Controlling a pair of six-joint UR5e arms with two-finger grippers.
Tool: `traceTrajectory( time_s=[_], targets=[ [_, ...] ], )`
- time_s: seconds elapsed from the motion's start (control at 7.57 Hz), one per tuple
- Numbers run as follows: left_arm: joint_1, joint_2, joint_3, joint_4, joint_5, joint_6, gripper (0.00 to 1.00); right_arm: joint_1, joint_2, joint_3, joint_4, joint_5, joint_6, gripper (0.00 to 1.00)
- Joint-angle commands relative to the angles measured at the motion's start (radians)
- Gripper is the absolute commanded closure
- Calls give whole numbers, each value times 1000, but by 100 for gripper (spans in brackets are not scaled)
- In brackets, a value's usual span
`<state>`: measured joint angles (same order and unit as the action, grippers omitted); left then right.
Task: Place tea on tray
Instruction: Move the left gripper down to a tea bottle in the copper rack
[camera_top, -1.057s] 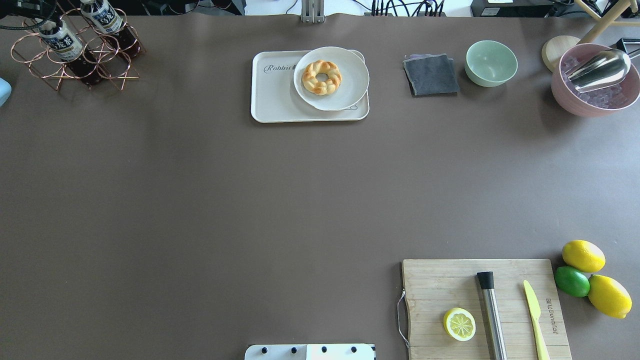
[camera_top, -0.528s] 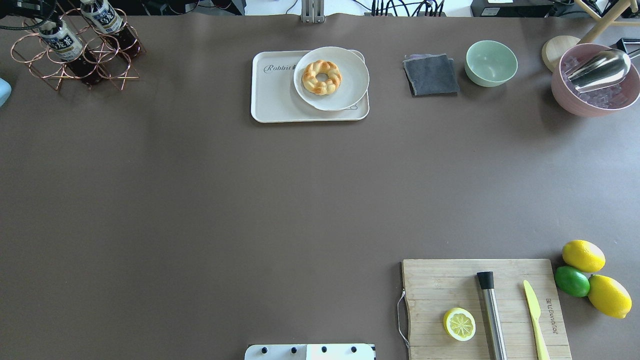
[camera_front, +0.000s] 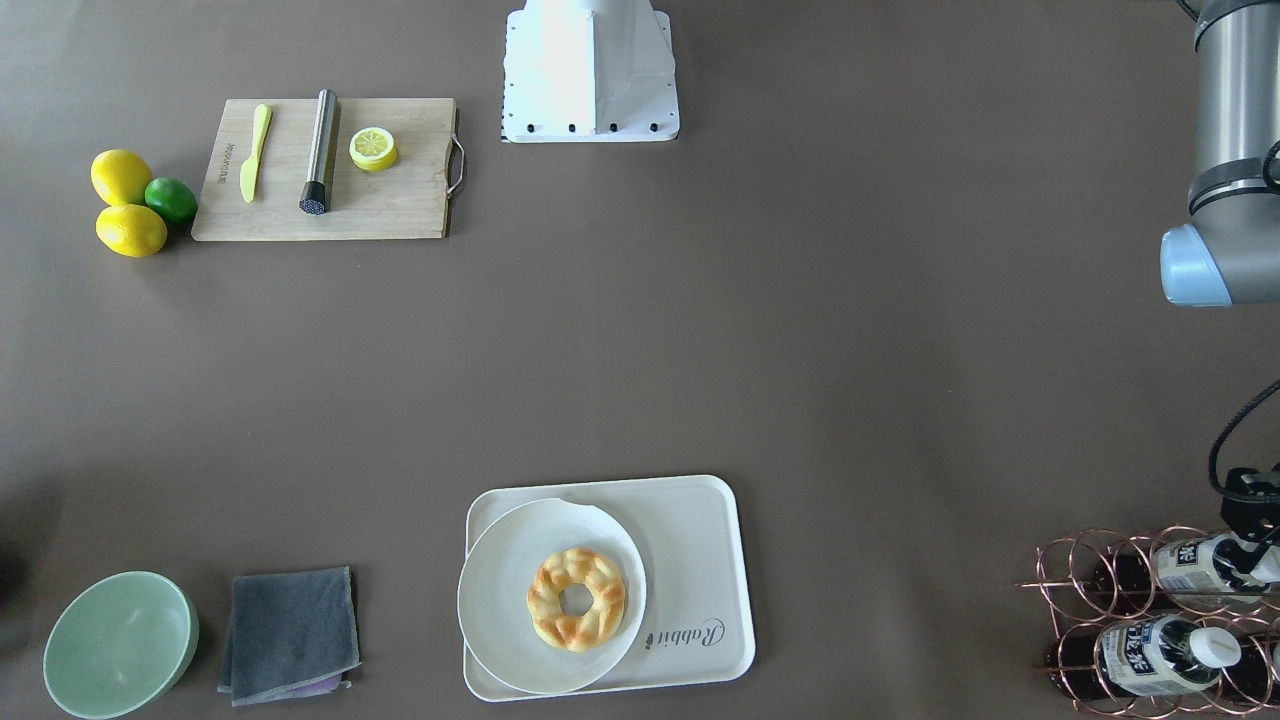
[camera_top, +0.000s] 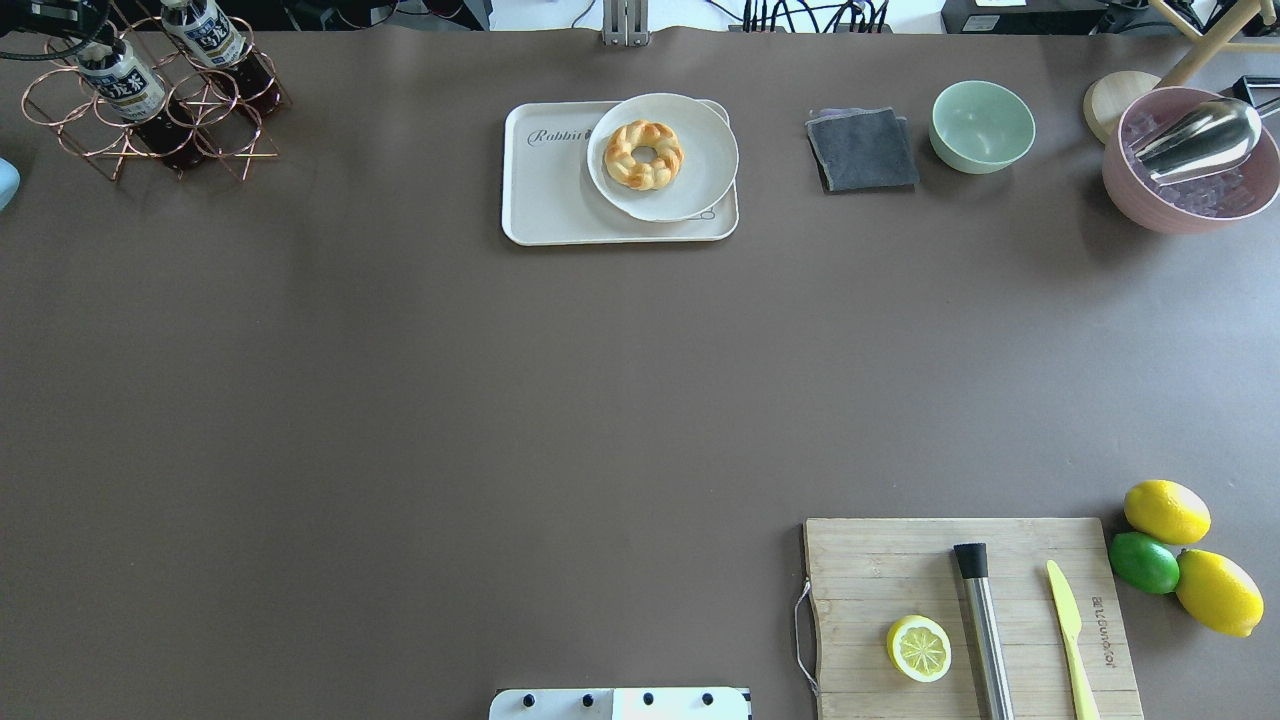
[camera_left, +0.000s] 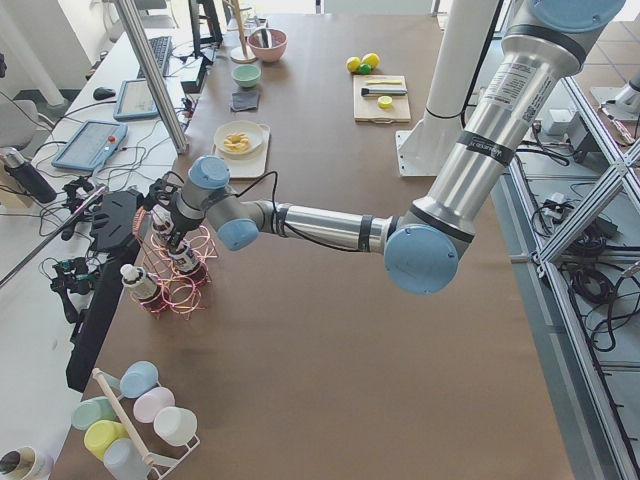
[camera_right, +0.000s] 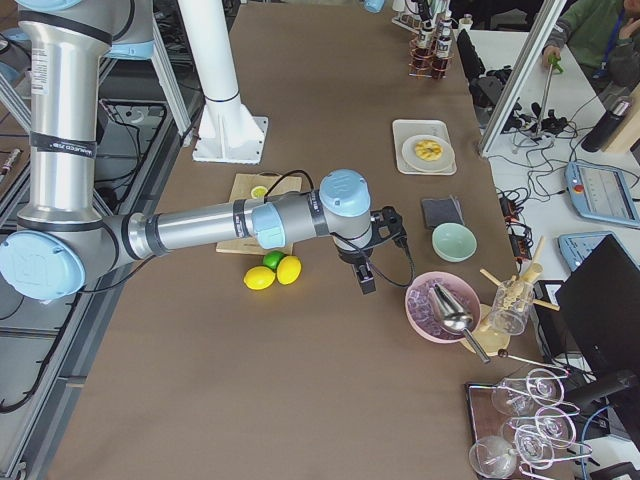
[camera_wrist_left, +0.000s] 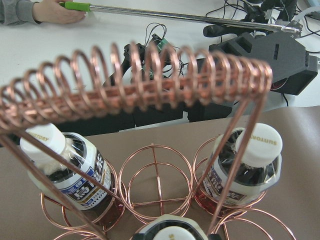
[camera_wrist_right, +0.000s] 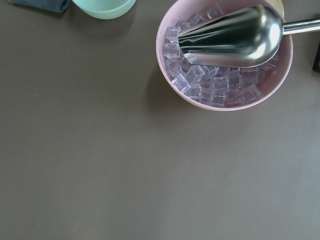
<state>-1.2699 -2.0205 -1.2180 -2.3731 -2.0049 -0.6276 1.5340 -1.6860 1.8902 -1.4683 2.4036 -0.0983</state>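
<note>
Three tea bottles lie in a copper wire rack at the table's far left corner. My left gripper is at the cap of the nearer tea, which also shows in the front view. It is still closing on this tea, though the fingers are mostly hidden. The other teas stay in the rack. In the left wrist view a white cap sits at the bottom edge. The cream tray is far centre. My right gripper hovers beside the pink ice bowl; it is open.
A white plate with a braided bread ring covers the tray's right part. A grey cloth, green bowl and pink ice bowl with a scoop stand far right. A cutting board, lemons and lime lie near right.
The overhead view shows no clear change.
</note>
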Motion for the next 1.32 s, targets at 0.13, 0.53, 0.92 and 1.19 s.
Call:
traceTrajectory(
  time_s=[0.13,0.53,0.92,1.19],
  targets=[
    [-3,0,-5,0,-2,-3,90,0,-1,1,0,0,-1,0],
    [-46,-1,-44,15,-17,-3,100,1,-1,3,0,0,-1,0],
    [-133,-1,-139,127,-133,2,100,2,-3,3,-1,2,-3,0],
    [-218,3,-262,277,-240,9,100,2,-4,3,0,2,-3,0]
  ],
)
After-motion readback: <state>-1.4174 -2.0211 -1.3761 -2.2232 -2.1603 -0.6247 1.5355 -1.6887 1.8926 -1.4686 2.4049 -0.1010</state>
